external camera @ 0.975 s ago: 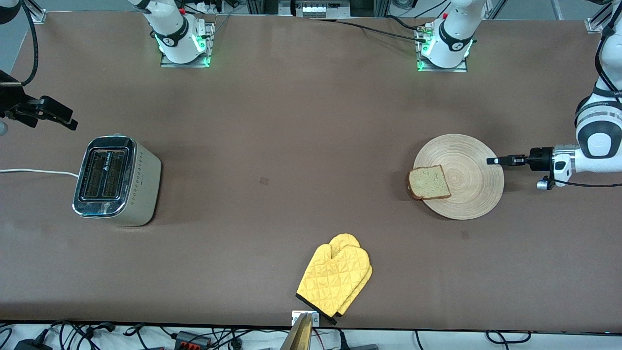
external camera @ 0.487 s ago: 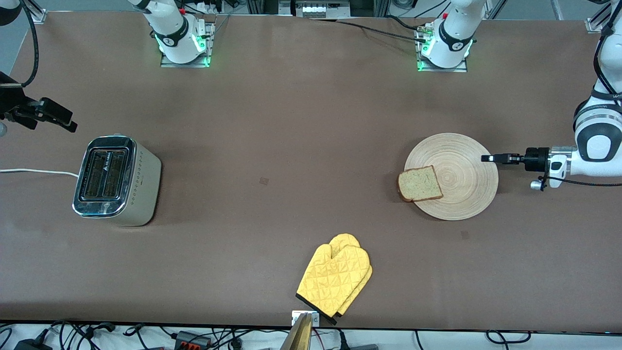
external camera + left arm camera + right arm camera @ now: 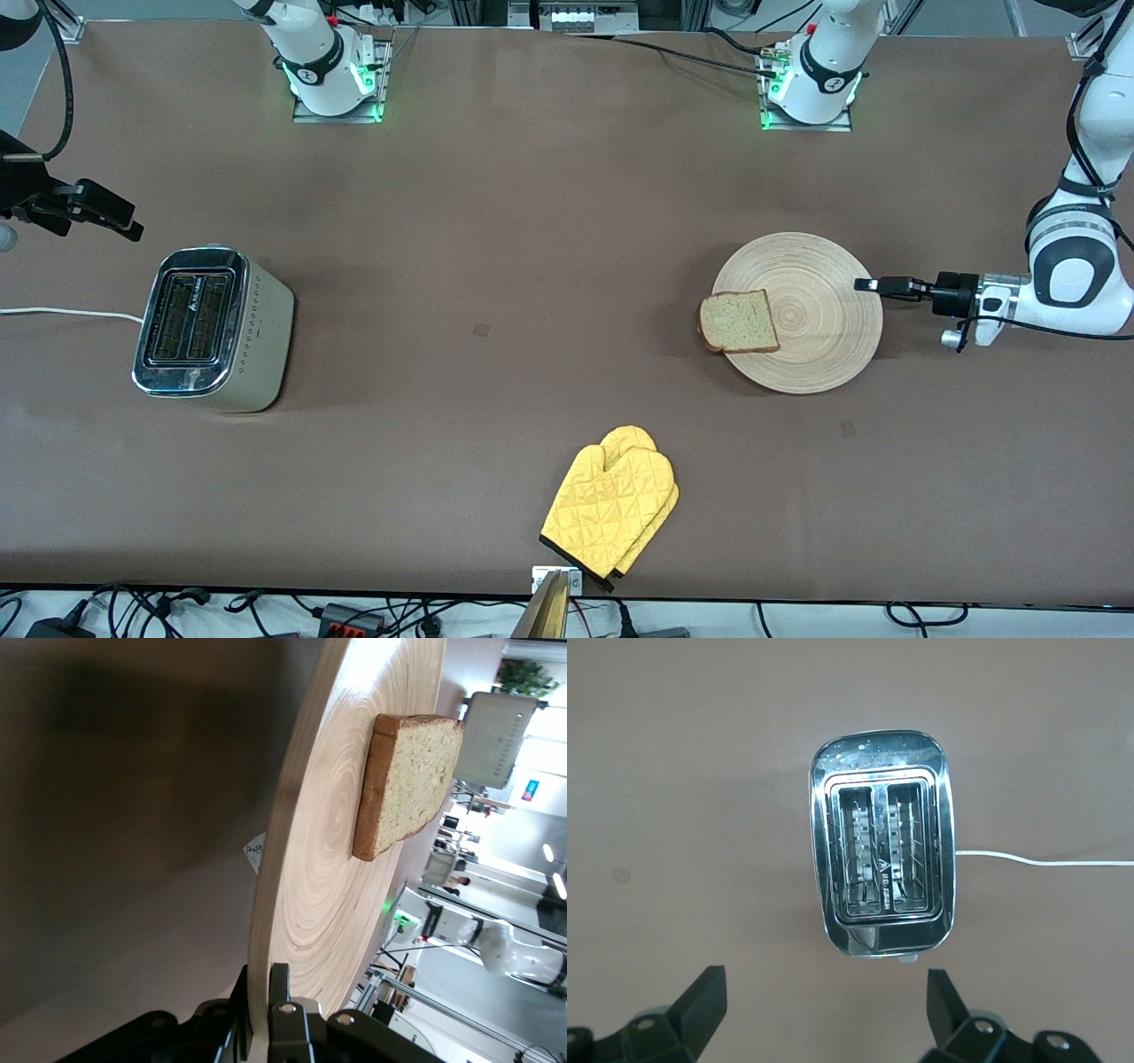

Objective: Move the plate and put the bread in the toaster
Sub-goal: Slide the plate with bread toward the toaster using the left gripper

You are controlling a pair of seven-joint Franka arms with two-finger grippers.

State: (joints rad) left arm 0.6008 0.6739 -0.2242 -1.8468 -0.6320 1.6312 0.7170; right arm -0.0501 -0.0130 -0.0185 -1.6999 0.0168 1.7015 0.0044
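Pale round wooden plate (image 3: 819,341) (brown bread slice (image 3: 738,322) on it) pinched at its rim by left gripper (image 3: 866,285) jaws; right gripper (image 3: 824,1014) hangs wide open over chrome-topped cream toaster (image 3: 208,330).

Brown worktop (image 3: 496,221). Yellow quilted oven mitts (image 3: 611,507), a pair stacked together with dark cuffs, lying flat near the worktop's front-camera edge, about midway between its two ends. Loose cables (image 3: 354,613) run along past that edge.

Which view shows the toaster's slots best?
The right wrist view: it looks straight down into both empty slots of the toaster. The front view shows the toaster whole but smaller, at an angle. The left wrist view shows only its cream side.
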